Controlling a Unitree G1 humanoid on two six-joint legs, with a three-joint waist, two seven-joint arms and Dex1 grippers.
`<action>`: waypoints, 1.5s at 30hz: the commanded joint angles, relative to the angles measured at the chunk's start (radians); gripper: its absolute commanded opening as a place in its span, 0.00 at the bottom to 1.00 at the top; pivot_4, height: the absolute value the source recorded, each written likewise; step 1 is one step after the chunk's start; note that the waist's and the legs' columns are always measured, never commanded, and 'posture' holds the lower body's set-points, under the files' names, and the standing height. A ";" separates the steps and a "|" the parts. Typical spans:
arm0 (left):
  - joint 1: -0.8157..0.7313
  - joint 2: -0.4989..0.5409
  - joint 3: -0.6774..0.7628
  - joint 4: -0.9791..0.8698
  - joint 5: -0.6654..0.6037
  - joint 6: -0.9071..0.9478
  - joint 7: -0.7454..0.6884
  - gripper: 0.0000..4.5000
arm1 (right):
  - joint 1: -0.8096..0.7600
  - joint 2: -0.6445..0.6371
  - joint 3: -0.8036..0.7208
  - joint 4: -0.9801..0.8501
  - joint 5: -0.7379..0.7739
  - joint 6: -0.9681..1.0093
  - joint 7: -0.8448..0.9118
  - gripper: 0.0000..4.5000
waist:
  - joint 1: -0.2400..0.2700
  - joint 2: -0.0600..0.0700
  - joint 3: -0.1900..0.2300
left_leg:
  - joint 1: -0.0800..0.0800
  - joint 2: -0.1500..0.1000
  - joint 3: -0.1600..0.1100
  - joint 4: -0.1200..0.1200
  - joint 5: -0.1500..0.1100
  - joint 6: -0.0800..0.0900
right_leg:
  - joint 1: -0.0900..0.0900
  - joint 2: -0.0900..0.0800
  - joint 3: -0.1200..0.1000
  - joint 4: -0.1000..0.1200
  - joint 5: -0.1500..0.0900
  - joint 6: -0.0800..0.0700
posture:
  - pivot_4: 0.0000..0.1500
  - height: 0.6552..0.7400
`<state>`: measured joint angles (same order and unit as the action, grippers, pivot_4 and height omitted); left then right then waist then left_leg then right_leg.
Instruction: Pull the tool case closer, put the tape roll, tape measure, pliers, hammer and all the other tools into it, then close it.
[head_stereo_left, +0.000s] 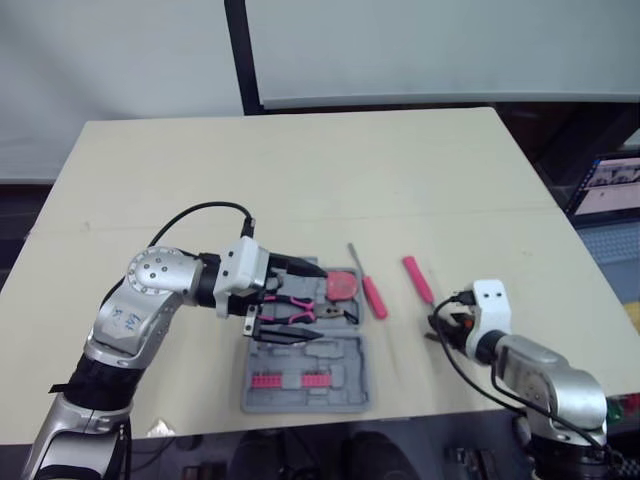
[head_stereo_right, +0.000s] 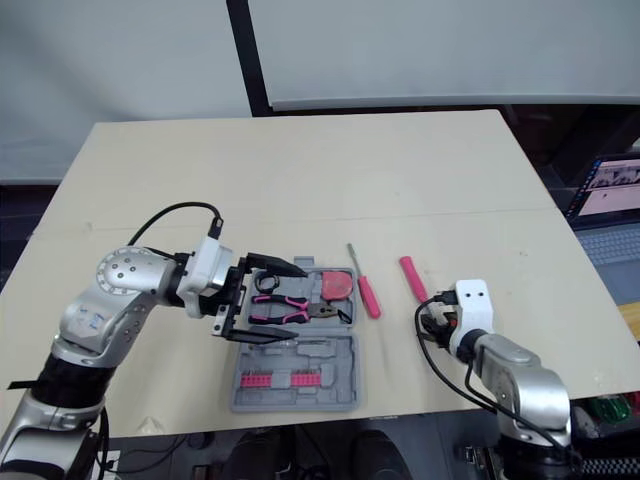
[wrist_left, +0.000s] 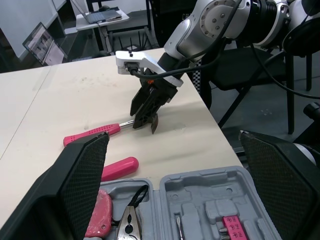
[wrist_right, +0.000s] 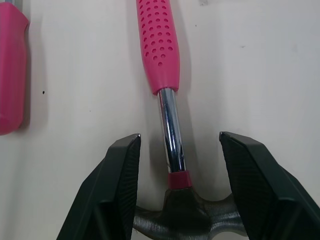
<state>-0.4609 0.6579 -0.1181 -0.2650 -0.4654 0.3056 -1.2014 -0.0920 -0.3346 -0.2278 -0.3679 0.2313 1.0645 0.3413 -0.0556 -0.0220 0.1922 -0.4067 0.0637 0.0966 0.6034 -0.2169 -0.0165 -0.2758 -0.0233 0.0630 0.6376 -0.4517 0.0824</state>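
- Head cam: hammer (head_stereo_left: 417, 278) lies flat on table (head_stereo_left: 300, 170), right of open tool case (head_stereo_left: 305, 385), w/ a pink screwdriver (head_stereo_left: 372, 293) between; right gripper (head_stereo_left: 447, 325) over its head end; left gripper (head_stereo_left: 298, 300) spread wide, empty, above case.
- L wrist: right gripper's fingers (wrist_left: 145, 107) point down at steel shaft.
- R wrist: fingers apart, straddling shaft beside head, no contact. Prob head-heavy, rigid, chrome slick, so grip near head.
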 joint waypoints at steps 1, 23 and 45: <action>-0.014 0.005 0.017 -0.035 -0.013 -0.004 0.002 1.00 | 0.019 -0.003 0.013 0.012 -0.009 -0.046 -0.022 0.53 | 0.000 0.000 0.000 | 0.000 0.000 0.000 0.000 0.000 0.000 | 0.000 0.000 0.000 0.000 0.000 0.000 | 1.00 1.00; 0.035 0.085 0.069 -0.014 -0.022 -0.002 -0.042 1.00 | -0.063 -0.264 0.058 -0.244 0.161 0.122 0.150 0.00 | -0.003 0.001 0.001 | 0.000 0.000 0.001 -0.002 0.000 0.000 | -0.002 0.000 0.001 0.000 0.000 0.000 | 1.00 1.00; 0.432 0.324 0.184 0.123 0.143 -0.350 -0.191 1.00 | -0.685 -0.560 0.784 -0.447 0.391 0.340 0.434 0.00 | -0.029 0.000 0.002 | -0.005 0.002 0.008 -0.010 -0.003 0.007 | -0.016 -0.004 0.008 -0.001 0.002 -0.003 | 1.00 1.00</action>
<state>-0.0256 0.9799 0.0647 -0.1406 -0.3274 -0.0251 -1.3890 -0.7504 -0.9039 0.5284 -0.8222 0.6508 1.4172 0.7906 -0.0843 -0.0215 0.1939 -0.4126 0.0653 0.1043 0.5936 -0.2199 -0.0092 -0.2929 -0.0269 0.0709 0.6372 -0.4502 0.0790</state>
